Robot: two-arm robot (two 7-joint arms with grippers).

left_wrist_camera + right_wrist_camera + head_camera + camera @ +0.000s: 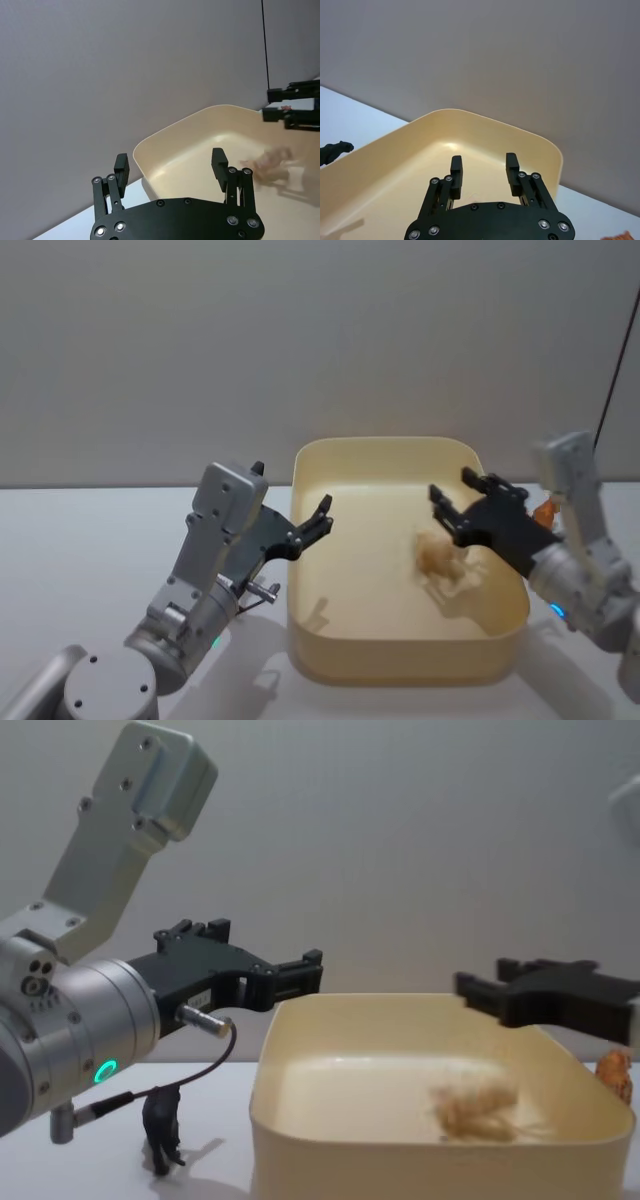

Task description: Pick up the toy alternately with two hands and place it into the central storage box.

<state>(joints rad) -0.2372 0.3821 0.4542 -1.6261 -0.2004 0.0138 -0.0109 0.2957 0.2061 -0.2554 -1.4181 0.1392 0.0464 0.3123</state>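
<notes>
White tabletop [90,540], grey wall behind. Left gripper [323,516] hangs spread open at the left rim of the central storage box [400,662]. Right gripper [452,490], fingers apart and empty, hovers over the box's right side, just above the tan toy [440,558] inside. Black figure [162,1125] stands left of the box, orange toy [613,1072] right.

Cream-yellow box [400,660], tan toy [440,558], black left pincer [322,518], black right pincer [451,484]

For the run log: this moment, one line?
left tool open at box rim | right tool open over box | tan toy in box
</notes>
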